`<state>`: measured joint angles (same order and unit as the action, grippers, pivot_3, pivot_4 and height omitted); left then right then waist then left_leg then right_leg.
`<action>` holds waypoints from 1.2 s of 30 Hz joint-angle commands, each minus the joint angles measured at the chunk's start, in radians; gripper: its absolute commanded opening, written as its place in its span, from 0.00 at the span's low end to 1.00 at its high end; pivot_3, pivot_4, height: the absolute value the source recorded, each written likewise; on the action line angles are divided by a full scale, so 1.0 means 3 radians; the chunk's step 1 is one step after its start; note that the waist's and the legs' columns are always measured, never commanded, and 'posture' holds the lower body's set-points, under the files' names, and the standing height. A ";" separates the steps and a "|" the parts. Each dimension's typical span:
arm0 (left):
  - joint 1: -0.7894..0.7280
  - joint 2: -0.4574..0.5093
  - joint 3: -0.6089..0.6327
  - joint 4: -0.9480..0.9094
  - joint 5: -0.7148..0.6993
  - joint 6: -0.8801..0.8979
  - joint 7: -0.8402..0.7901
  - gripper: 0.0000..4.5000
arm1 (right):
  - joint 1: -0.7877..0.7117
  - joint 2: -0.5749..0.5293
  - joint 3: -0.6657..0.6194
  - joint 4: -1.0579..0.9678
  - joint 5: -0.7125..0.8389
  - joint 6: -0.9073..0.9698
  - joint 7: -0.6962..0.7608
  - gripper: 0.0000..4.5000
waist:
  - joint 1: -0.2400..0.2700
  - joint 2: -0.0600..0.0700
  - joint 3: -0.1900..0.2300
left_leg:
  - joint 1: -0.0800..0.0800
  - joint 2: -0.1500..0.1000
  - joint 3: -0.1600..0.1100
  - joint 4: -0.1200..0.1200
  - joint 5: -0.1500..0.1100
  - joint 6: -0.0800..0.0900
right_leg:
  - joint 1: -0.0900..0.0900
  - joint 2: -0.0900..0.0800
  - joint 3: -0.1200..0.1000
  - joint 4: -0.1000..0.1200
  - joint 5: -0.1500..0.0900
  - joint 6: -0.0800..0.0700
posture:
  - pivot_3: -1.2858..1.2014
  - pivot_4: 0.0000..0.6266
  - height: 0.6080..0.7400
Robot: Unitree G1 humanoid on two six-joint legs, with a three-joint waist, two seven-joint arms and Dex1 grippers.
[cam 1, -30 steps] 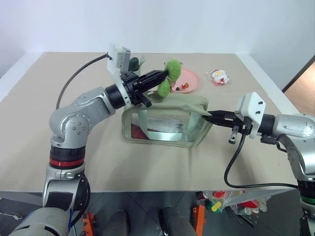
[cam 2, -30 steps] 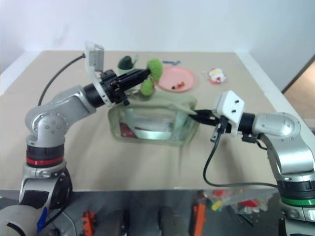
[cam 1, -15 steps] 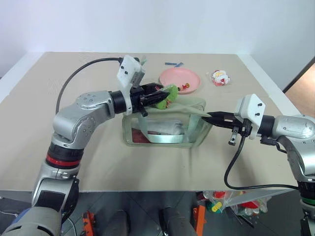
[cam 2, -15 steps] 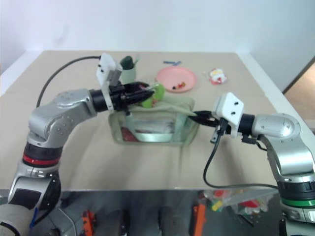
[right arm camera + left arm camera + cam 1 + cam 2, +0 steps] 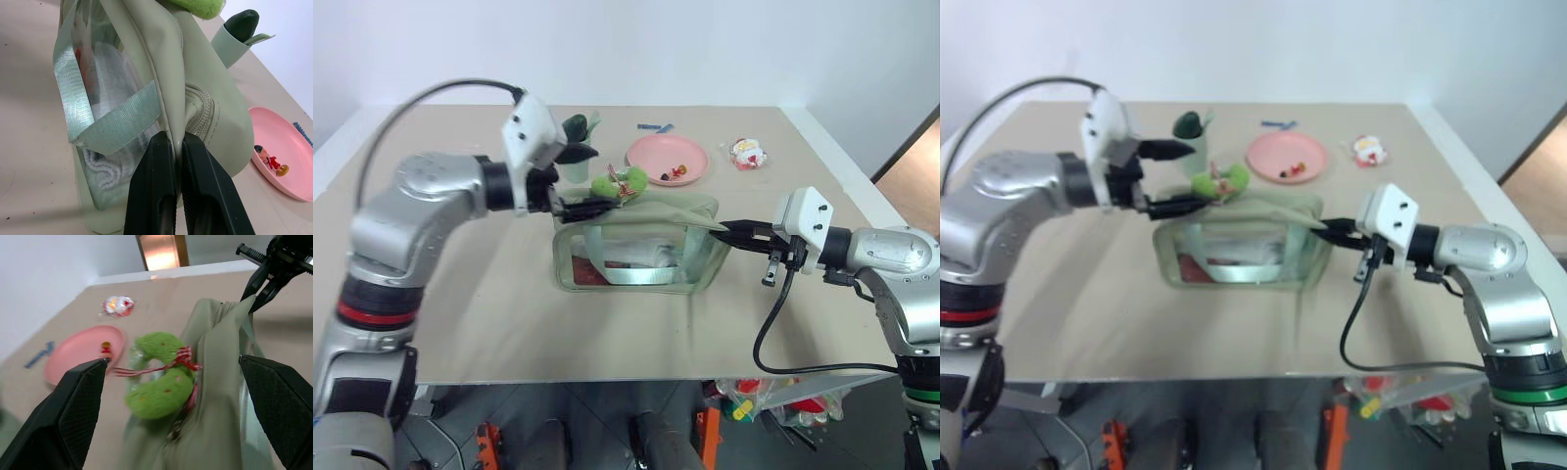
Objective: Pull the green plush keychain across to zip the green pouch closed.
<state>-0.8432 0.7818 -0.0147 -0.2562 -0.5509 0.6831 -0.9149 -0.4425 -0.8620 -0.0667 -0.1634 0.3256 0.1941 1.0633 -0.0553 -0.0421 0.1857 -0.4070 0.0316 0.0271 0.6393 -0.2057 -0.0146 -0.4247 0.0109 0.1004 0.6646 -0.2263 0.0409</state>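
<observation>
The green pouch stands in the middle of the table, its clear side facing me. The green plush keychain lies loose on the pouch's top, toward its left end. My left gripper hangs just left of the keychain, open, with nothing between its fingers; the left wrist view shows the keychain a little beyond them. My right gripper is shut on the fabric at the pouch's right end, fingertips pinching the seam.
A pink plate with small bits lies behind the pouch. A sage-green cup holding a dark item stands close behind my left gripper. A small red-and-white toy lies at the back right. Bare tabletop stretches in front of the pouch.
My left gripper lowered the keychain onto the pouch top, opened, let it go and drew back to the left. The right gripper kept still, holding the pouch's end.
</observation>
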 commanded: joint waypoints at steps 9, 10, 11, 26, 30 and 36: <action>0.1564 -0.0138 0.0765 -0.0954 -0.0310 0.0275 0.0622 0.99 | -0.0093 -0.0004 0.0049 0.0096 -0.0055 -0.0061 0.0063 0.00 | 0.0013 0.0000 0.0000 | 0.0001 0.0004 -0.0001 0.0005 0.0000 0.0001 | 0.0004 -0.0003 -0.0003 0.0002 -0.0001 -0.0001 | 0.52 0.24 1.00; 0.1608 -0.0243 0.0711 -0.0941 -0.0264 0.0221 0.0718 0.99 | -0.0103 -0.0001 0.0055 0.0100 -0.0058 -0.0059 0.0062 0.00 | 0.0019 0.0000 0.0000 | 0.0001 0.0004 -0.0001 0.0006 0.0000 0.0001 | 0.0003 -0.0002 -0.0003 0.0001 -0.0001 -0.0002 | 0.52 0.24 1.00; 0.1626 -0.0307 0.0645 -0.0912 -0.0198 0.0166 0.0772 0.99 | -0.0113 0.0002 0.0060 0.0103 -0.0061 -0.0056 0.0062 0.00 | 0.0023 -0.0001 0.0000 | 0.0002 0.0004 -0.0001 0.0008 0.0000 0.0001 | 0.0006 -0.0003 -0.0004 0.0002 -0.0001 -0.0003 | 0.52 0.24 1.00; 0.1349 -0.0792 0.0594 -0.0477 -0.0379 0.0191 0.0954 0.01 | -0.0127 -0.0075 -0.0050 -0.0083 0.0166 0.0337 0.0061 0.08 | 0.0019 -0.0001 0.0000 | 0.0003 0.0003 0.0002 0.0012 0.0004 0.0005 | 0.0005 0.0001 0.0000 0.0001 0.0008 -0.0010 | 0.52 0.24 1.00; 0.1316 -0.0815 0.0628 -0.0470 -0.0582 0.0288 0.0889 0.00 | -0.0190 -0.0099 -0.0177 -0.0260 0.0555 0.0913 0.0005 0.37 | 0.0023 -0.0001 0.0000 | 0.0000 0.0003 -0.0001 0.0011 0.0004 0.0005 | 0.0004 0.0001 -0.0002 0.0002 0.0009 -0.0008 | 0.52 0.24 1.00; 0.1359 -0.0663 0.0543 -0.0533 -0.0648 0.0421 0.0787 0.00 | -0.0857 -0.0448 -0.0627 -0.0019 0.1665 0.2555 -0.0054 0.84 | 0.0023 0.0001 0.0003 | -0.0004 0.0000 0.0000 0.0008 0.0004 0.0005 | 0.0000 -0.0001 0.0001 0.0000 0.0008 -0.0005 | 0.52 0.24 1.00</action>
<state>-0.4228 0.5678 0.1521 -0.3760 -0.7271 0.8026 -0.6664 -0.6201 -0.9457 -0.1737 -0.1986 0.7178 0.8288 1.0433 -0.0484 -0.0417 0.1865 -0.4079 0.0317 0.0274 0.6418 -0.2045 -0.0131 -0.4249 0.0105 0.1008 0.6645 -0.2242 0.0388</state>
